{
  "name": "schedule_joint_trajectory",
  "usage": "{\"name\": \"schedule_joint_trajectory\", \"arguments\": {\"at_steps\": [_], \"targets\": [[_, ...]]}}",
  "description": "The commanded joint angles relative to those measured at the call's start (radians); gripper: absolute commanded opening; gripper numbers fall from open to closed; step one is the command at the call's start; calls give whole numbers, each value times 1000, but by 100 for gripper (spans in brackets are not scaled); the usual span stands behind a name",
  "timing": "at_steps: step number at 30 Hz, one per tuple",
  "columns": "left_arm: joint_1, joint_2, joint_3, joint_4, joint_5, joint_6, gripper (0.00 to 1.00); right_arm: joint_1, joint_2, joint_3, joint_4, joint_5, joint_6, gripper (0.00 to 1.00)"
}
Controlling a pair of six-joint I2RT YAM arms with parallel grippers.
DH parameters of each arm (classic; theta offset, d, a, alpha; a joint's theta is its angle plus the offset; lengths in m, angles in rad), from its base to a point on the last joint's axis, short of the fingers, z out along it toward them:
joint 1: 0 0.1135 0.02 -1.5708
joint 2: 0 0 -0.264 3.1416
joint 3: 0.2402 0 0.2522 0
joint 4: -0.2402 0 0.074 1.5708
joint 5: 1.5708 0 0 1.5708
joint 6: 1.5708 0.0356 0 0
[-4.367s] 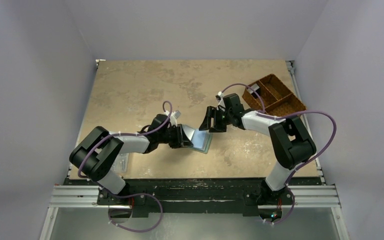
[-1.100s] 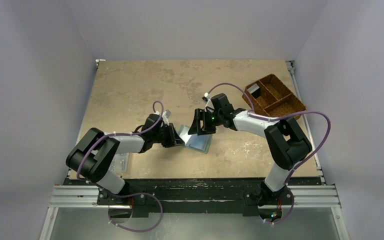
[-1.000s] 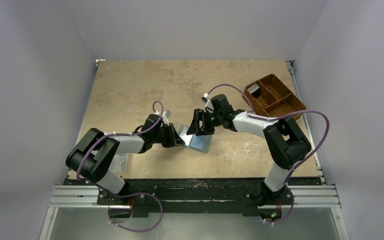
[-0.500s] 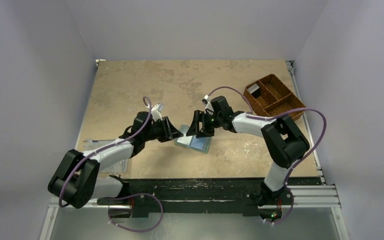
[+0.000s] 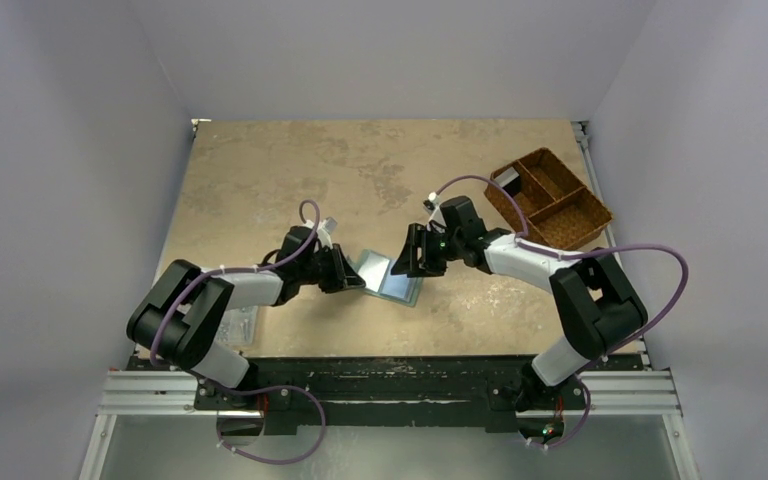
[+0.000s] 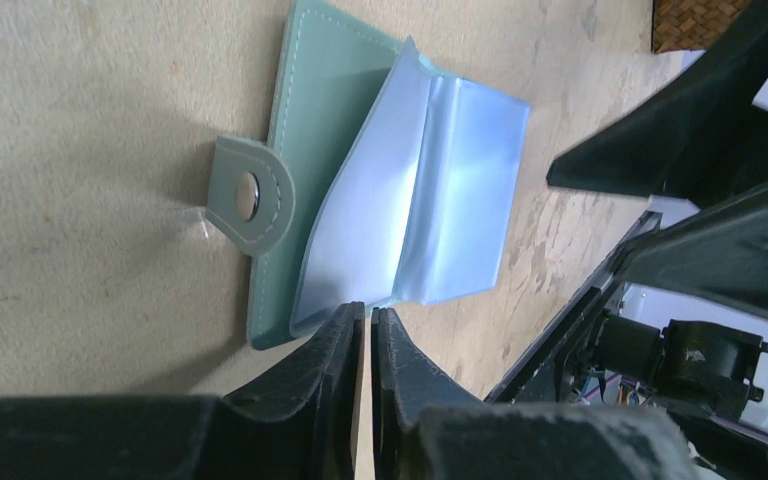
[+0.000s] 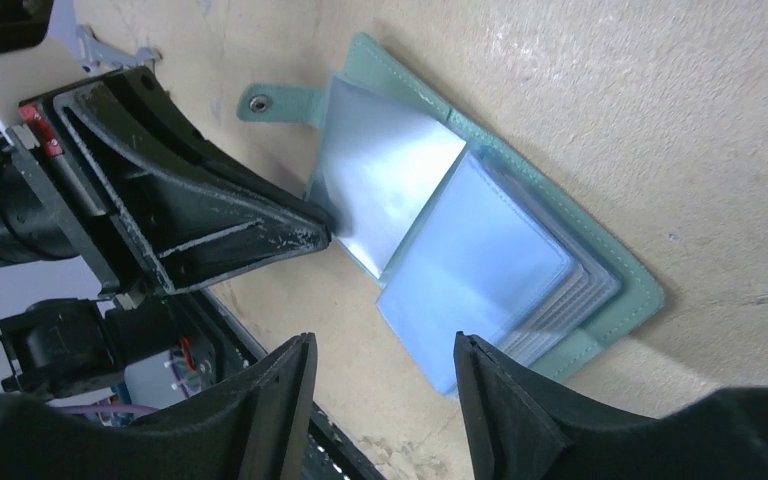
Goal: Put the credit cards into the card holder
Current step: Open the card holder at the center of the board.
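The card holder lies open on the table, grey-green cover down, snap tab to one side. One clear pale-blue sleeve stands lifted from the stack. My left gripper is shut, its tips pinching that sleeve's free edge; it also shows in the right wrist view and from above. My right gripper hangs open over the holder's right half, touching nothing. The credit cards are out of view.
A brown woven divided basket stands at the back right with a small dark thing in one compartment. A clear plastic box lies by the left arm near the front edge.
The left arm swung out and came back; its jaws opened, then shut again at the sleeve's edge. The right gripper drew back a little to the right and narrowed slightly.
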Motion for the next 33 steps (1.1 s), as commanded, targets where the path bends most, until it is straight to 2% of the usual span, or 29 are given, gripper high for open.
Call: {"name": "schedule_joint_trajectory", "arguments": {"at_steps": [1, 7, 33], "targets": [[6, 27, 17, -2, -24, 10, 8, 9, -13, -16, 37, 15, 18, 60], [6, 23, 7, 0, -23, 9, 7, 9, -6, -10, 13, 59, 12, 60], [5, 25, -4, 8, -16, 8, 6, 22, 79, 1, 60, 41, 22, 60]]}}
